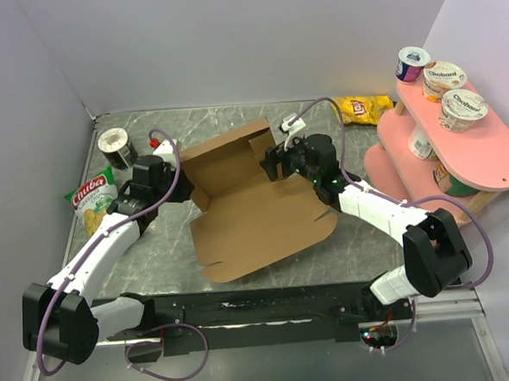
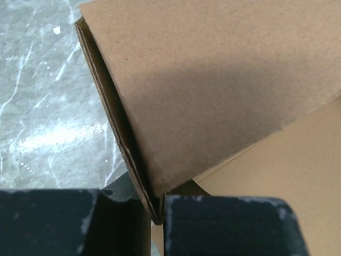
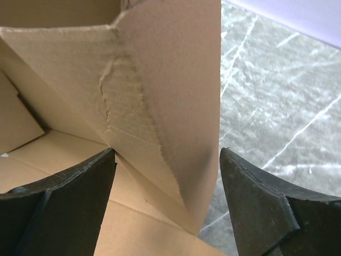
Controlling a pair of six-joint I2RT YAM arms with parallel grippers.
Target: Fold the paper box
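The left gripper (image 2: 154, 207) is pressed together on the upright left wall of the plain brown die-cut cardboard paper box (image 1: 256, 212). The box sits mid-table between the arms, walls raised at the far end and flat panel running toward the near edge. The right gripper (image 3: 166, 160), spread wide, straddles the right-hand flap, which stands straight ahead between its jaws. Only the wrist views show that pinch and that gap; the overhead view shows both arms flanking the box.

centre: paper box (image 1: 256, 208), raised walls block | left: chips bag (image 1: 93, 200), dark tub (image 1: 116, 148) by wall | right: pink rack (image 1: 494, 154) with yogurt cups (image 1: 464, 109); Lay's bag (image 1: 363, 108) far-right | free: table (image 1: 355, 250) near-right of box, far strip behind it
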